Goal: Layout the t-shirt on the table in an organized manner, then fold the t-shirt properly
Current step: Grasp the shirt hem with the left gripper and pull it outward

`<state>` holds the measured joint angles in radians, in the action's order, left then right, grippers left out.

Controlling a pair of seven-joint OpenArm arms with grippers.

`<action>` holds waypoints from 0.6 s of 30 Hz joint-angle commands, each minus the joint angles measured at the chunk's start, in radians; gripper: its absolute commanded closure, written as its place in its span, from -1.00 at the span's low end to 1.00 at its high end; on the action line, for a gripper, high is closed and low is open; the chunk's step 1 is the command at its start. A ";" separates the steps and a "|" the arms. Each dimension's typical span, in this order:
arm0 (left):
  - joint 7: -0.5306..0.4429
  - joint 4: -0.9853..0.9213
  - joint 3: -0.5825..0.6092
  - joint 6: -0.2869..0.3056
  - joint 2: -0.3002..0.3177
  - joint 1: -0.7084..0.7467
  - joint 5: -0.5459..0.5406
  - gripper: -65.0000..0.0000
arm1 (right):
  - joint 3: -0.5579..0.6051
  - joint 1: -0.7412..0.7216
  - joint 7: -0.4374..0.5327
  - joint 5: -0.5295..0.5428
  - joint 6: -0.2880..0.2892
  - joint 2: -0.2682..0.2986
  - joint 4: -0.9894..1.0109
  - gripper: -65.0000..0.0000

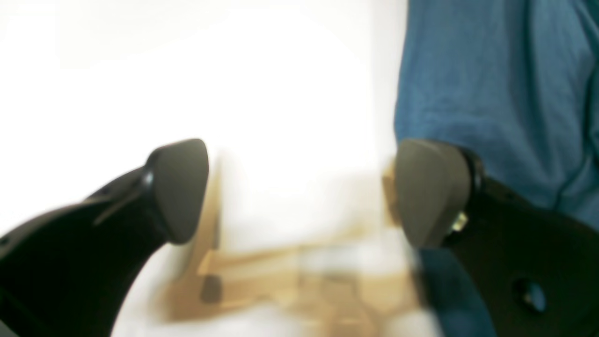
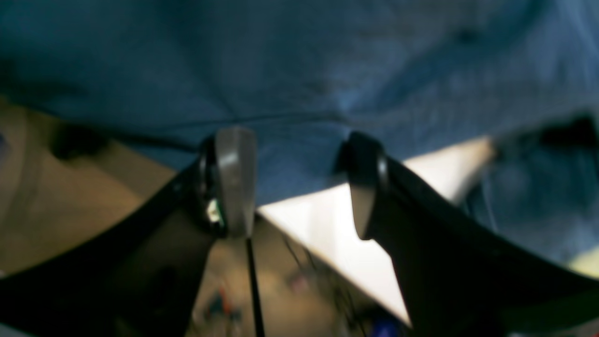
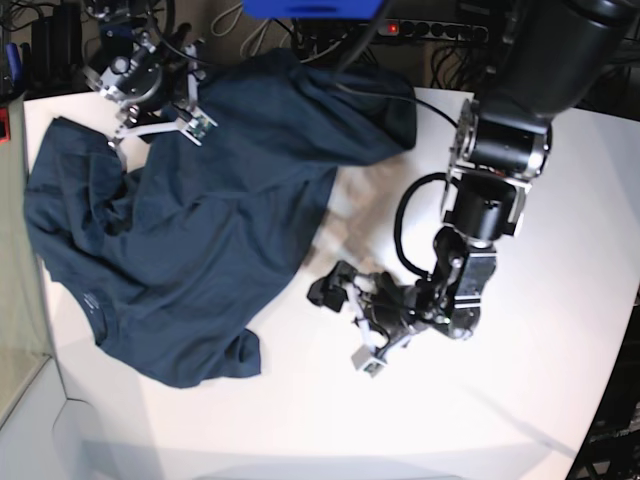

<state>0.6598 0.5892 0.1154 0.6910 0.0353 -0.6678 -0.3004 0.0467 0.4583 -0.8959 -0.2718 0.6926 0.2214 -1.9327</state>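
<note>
Fingertips of the left gripper [image 1: 299,192] stand wide apart over the white table [image 3: 480,420], empty, just beside the t-shirt [image 3: 200,230]. Right gripper [image 2: 295,182] jaws sit part-way apart against navy cloth; a grip cannot be told. Shirt lies rumpled across the table's far-left half.

Clear tabletop [image 3: 480,420] along near edge and near-right corner; rumpled t-shirt [image 3: 210,220] blocks left half and far-left corner

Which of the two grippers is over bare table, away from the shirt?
The left gripper, jaws wide open above the white table; the right gripper is at the dark navy-blue t-shirt.
</note>
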 commanded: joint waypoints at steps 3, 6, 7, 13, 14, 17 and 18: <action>0.082 0.125 -0.004 0.007 -0.033 -0.020 -0.161 -0.89 | -0.003 0.006 -0.024 -0.019 0.006 0.005 -0.035 0.01; 0.154 0.286 -0.001 0.007 -0.079 0.050 -0.239 -0.89 | 0.000 -0.006 -0.024 -0.019 0.006 0.002 -0.035 0.01; 0.176 0.346 -0.001 0.007 -0.102 0.076 -0.250 -0.89 | 0.002 -0.008 -0.024 -0.019 0.006 -0.009 -0.035 0.01; 0.220 0.409 0.000 0.007 -0.192 0.173 -0.090 -0.89 | 0.002 -0.029 -0.024 -0.019 0.006 -0.017 -0.035 0.01; 0.211 0.409 0.000 0.007 -0.192 0.185 -0.041 -0.89 | 0.002 -0.029 -0.024 -0.019 0.006 -0.017 -0.035 0.01; 0.183 0.380 0.000 0.007 -0.192 0.208 0.040 -0.89 | 0.002 -0.040 -0.024 -0.019 0.006 -0.010 -0.035 0.01; 0.176 0.355 0.000 0.007 -0.192 0.210 0.060 -0.89 | 0.000 -0.043 -0.024 -0.019 0.006 -0.010 -0.035 0.01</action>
<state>0.8597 0.9268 0.1123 0.6884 -0.1314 -0.4255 -0.2100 0.0517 0.4164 -0.9276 -0.2852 0.6949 0.2039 -1.9514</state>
